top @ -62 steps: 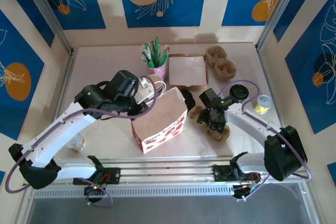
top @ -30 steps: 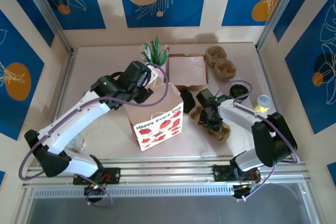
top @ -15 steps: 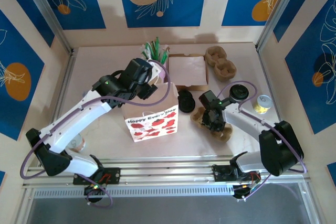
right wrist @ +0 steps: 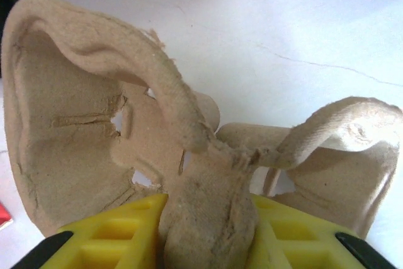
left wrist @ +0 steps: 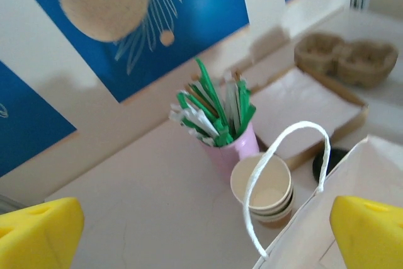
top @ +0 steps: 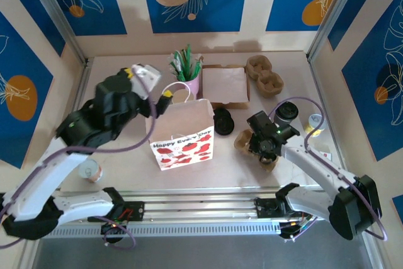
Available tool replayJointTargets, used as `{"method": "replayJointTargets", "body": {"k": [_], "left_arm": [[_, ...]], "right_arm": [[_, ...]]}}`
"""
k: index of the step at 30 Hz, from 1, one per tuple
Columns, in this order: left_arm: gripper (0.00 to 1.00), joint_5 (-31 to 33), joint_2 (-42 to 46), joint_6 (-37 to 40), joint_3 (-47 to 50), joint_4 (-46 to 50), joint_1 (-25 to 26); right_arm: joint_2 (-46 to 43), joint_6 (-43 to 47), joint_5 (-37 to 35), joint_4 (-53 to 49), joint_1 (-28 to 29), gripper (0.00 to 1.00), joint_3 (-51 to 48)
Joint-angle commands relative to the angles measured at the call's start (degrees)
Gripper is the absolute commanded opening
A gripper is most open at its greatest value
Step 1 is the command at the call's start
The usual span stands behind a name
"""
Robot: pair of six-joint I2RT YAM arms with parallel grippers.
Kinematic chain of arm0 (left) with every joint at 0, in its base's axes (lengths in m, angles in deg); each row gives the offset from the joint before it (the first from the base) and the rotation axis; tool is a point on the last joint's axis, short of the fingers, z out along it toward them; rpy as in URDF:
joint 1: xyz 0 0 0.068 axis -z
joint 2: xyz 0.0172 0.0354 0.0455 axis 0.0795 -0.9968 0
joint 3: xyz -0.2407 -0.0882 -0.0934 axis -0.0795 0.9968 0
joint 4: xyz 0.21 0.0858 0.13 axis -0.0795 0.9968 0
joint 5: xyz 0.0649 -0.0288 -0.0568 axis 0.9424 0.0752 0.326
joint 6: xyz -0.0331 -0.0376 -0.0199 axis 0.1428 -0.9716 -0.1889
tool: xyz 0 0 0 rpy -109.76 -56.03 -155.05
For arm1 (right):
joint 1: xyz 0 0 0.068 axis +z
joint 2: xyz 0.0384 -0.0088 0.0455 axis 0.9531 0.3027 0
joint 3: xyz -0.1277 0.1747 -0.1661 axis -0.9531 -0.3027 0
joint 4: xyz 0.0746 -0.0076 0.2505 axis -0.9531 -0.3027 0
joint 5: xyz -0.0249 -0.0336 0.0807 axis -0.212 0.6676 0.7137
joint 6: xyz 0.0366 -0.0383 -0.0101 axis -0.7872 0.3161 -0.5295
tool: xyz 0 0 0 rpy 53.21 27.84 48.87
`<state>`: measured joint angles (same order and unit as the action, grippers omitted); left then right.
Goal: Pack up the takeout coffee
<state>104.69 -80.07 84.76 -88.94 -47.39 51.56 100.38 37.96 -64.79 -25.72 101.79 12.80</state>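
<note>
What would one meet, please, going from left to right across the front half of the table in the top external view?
Small paper cup → printed paper bag → black lids → cup carrier → black-lidded cup → yellow-sided can.

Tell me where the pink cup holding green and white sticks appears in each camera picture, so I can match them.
Top external: pink cup holding green and white sticks, far middle, behind the white paper bag.
Left wrist: the cup, picture centre.
Right wrist: faces the brown pulp cup carrier.
Shared landmark: stack of beige paper cups beside it.
</note>
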Motion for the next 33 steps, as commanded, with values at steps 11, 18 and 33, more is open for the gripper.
{"method": "replayJointTargets", "body": {"k": [11,18,33], "left_arm": [[1.0,11.1,19.8,-3.8,18.3,-7.5,-0.3],[1.0,16.4,29.7,-5.3,29.0,-15.0,-0.3],[1.0,21.2,38.7,-7.1,41.8,-19.8,-0.3]], "right_arm": [[-10.0,3.3,-2.7,-16.5,6.3,0.3,18.5],[-7.5,4.0,-3.7,-20.9,14.6,0.28,33.7],[13.3,13.5,-7.8,-23.1,29.1,0.28,63.1]]}}
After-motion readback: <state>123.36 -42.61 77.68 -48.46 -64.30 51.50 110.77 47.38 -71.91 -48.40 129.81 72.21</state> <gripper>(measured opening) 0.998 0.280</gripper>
